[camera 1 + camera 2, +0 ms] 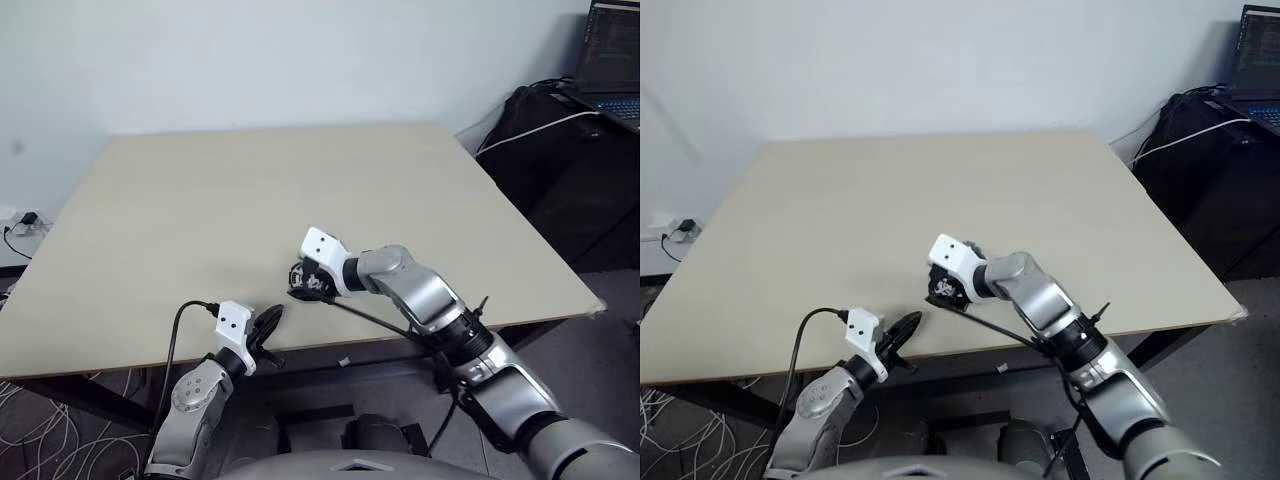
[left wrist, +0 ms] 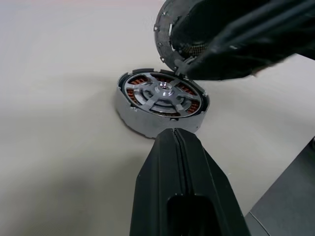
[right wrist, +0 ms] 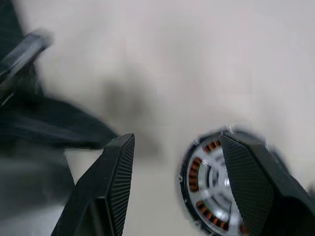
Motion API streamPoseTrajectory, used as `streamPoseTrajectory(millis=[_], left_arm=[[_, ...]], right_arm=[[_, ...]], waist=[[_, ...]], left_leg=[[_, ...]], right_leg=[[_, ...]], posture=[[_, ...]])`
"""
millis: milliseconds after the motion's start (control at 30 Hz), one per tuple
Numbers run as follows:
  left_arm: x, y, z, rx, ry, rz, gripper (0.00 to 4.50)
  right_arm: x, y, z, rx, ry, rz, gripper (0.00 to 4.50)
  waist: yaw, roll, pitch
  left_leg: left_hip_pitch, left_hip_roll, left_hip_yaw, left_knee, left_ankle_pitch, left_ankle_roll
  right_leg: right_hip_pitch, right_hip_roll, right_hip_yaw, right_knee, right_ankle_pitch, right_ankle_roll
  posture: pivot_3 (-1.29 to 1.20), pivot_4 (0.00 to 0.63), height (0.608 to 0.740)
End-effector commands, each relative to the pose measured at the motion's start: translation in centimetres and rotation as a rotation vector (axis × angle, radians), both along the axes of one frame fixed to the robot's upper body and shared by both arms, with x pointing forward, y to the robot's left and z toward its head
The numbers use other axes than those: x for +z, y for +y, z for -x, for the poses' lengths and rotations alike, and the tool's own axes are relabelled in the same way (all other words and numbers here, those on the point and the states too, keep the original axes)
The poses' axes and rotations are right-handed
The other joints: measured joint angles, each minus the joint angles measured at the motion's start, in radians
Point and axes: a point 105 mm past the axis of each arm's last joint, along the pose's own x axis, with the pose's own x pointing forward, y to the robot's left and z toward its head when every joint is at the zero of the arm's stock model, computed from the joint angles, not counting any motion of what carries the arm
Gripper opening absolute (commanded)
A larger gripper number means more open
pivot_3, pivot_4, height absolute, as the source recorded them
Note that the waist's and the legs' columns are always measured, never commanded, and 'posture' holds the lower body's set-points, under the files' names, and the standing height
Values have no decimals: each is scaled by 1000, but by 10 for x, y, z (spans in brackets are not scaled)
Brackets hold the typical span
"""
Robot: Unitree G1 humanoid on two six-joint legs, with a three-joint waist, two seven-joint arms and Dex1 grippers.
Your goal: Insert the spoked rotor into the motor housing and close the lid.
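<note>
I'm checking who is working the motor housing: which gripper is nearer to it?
Right. The right gripper hangs open just above the motor housing; the left gripper, shut, sits apart from it near the table's front edge.

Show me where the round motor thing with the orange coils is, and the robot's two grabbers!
motor housing (image 2: pixel 162 101), left wrist view, on its silver spoked top.
left gripper (image 1: pixel 268 322), left eye view, on its shut black fingers.
right gripper (image 3: pixel 172 187), right wrist view, midway between its parted fingers.

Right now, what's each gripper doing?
Left gripper: shut, empty.
Right gripper: fingers apart, holding nothing, above the housing.
</note>
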Motion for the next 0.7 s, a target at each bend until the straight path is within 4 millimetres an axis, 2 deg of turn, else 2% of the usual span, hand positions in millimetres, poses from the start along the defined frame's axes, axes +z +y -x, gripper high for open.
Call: streamPoseTrajectory(millis=[33, 100, 267, 533, 700], left_arm=[[10, -3, -3, -13, -46, 7, 0], [9, -3, -3, -13, -44, 8, 0], [-1, -2, -3, -7, -31, 7, 0], [-14, -2, -9, -6, -25, 6, 0], [-16, -6, -11, -7, -31, 9, 0]], right_arm=[[2, 4, 10, 242, -217, 102, 2977], [-7, -1, 11, 326, -282, 192, 2977], [-23, -11, 0, 392, -362, 343, 2977], [-31, -21, -20, 391, -385, 452, 2977], [-34, -25, -22, 409, -365, 491, 2977]], waist=[[1, 0, 0], [1, 0, 0], [5, -1, 1], [9, -1, 1], [8, -1, 1]], left_leg=[[0, 0, 0, 0, 0, 0], [0, 0, 0, 0, 0, 0], [1, 1, 1, 1, 0, 0], [1, 2, 1, 1, 0, 0], [1, 2, 1, 1, 0, 0]], right_leg=[[0, 0, 0, 0, 0, 0], [0, 1, 0, 0, 0, 0], [1, 2, 1, 0, 0, 0], [0, 2, 1, 0, 3, -5], [0, 2, 2, 1, 3, -5]], posture=[[0, 0, 740], [0, 0, 740], [0, 0, 740], [0, 0, 740], [0, 0, 740]])
